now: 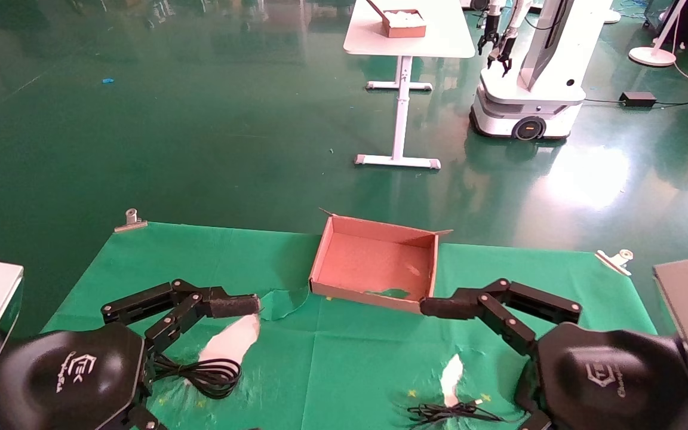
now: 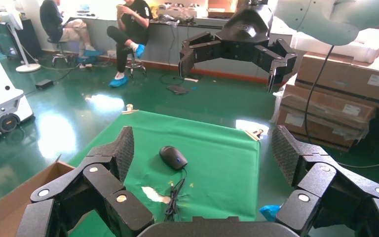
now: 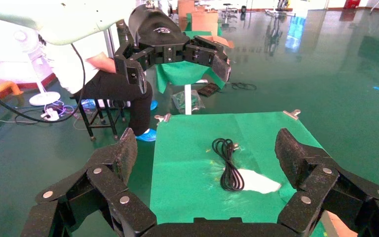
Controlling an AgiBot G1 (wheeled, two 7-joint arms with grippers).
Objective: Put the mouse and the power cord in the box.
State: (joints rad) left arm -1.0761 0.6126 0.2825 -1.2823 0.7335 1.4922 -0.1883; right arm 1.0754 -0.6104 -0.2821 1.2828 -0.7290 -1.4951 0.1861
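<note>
**Cord by the left gripper, mouse by the right, box bare**

The power cord (image 1: 209,375), a coil of glossy black loops, lies on the green cloth (image 1: 332,364) beside a worn white patch, just inside the left gripper (image 1: 233,322), whose fingers stand spread and hold nothing. In the right wrist view the coil (image 3: 228,163) runs lengthwise away from that camera toward the left arm. The mouse (image 2: 173,157) shows only in the left wrist view, with its thin cable (image 2: 173,200) trailing toward that camera; in the head view just the cable (image 1: 448,411) is seen, near the right gripper (image 1: 439,308), likewise wide open and empty, its upper fingertip at the torn front edge of the cardboard box (image 1: 323,255). The box sits between the two arms, at the cloth's far edge, nothing in it. Judged by nearness, each arm would take the item on its own side.
</note>
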